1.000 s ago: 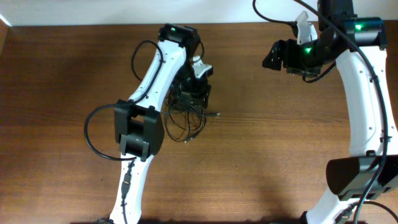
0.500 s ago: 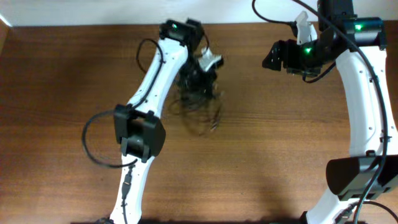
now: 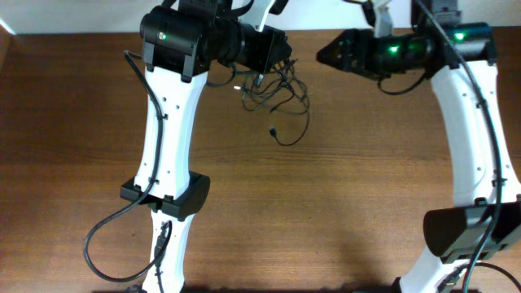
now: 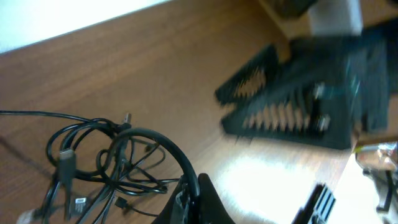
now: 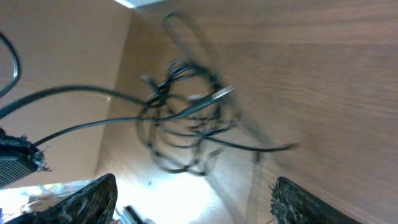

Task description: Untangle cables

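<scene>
Tangle lifted, second grip needed.
Your left claw (image 3: 277,55) pinches the cables (image 3: 275,94), which dangle above the table (image 3: 81,163) near its far side; close the spread right claw (image 3: 323,54) on one loose loop, then draw apart slowly.

From overhead we look straight down on the whole table (image 3: 81,122). Our left wrist camera hangs close over the cables (image 4: 65,163), facing right. Our right wrist camera faces left at them, so all three views share them.
</scene>
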Robot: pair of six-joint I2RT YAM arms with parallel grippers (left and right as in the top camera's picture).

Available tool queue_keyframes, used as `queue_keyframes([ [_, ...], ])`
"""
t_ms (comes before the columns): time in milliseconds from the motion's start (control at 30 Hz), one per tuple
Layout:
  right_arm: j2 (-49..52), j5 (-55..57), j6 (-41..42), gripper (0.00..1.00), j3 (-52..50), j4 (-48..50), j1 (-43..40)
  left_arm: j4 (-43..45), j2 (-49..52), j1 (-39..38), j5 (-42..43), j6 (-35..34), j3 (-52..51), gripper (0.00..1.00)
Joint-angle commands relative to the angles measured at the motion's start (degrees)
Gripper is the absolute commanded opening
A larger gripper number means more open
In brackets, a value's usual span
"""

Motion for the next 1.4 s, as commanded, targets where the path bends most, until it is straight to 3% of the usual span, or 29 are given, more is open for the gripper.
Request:
queue_keyframes([
  [0, 0.1, 5.9, 6.5, 0.80, 0.2, 0.5, 3.8, 3.3, -0.7, 0.8, 0.2, -6.8, 0.4, 0.00],
  [167, 0.2, 10.6, 12.6, 0.71, 0.0, 2.1, 4.8, 9.4, -1.9, 5.0, 10.8, -14.7, 0.5, 0.00],
  [300, 1.9, 10.6, 16.9, 0.66, 0.0, 5.5, 4.9, 11.7, -2.2, 5.9, 18.1, -14.8, 0.5, 0.00],
  [533, 6.7, 8.5, 21.4, 0.60, -0.3, 8.5, 7.5, 11.7, -2.2, 5.9, 18.1, -14.8, 0.5, 0.00],
  [1000, 12.9, 1.7, 24.8, 0.58, -0.6, 12.3, 12.3, 12.3, -2.2, 5.9, 18.9, -15.6, 0.5, 0.00],
  [1100, 15.2, 1.8, 24.9, 0.49, -1.1, 11.8, 11.4, 19.3, -3.4, 8.7, 26.6, -18.3, 0.5, 0.00],
  [1200, 15.3, 4.3, 25.7, 0.42, -1.2, 11.0, 7.6, 24.6, -6.8, 15.2, 26.8, -24.9, 0.5, 0.00],
  [1267, 15.3, 6.3, 25.2, 0.24, -1.3, 8.7, 4.4, 25.7, -9.6, 20.6, 26.8, -25.1, 0.5, 0.00],
  [1367, 15.3, 11.8, 22.3, 0.04, -1.3, 4.5, 2.4, 26.4, -12.0, 25.3, 26.8, -25.2, 0.5, 0.00],
])
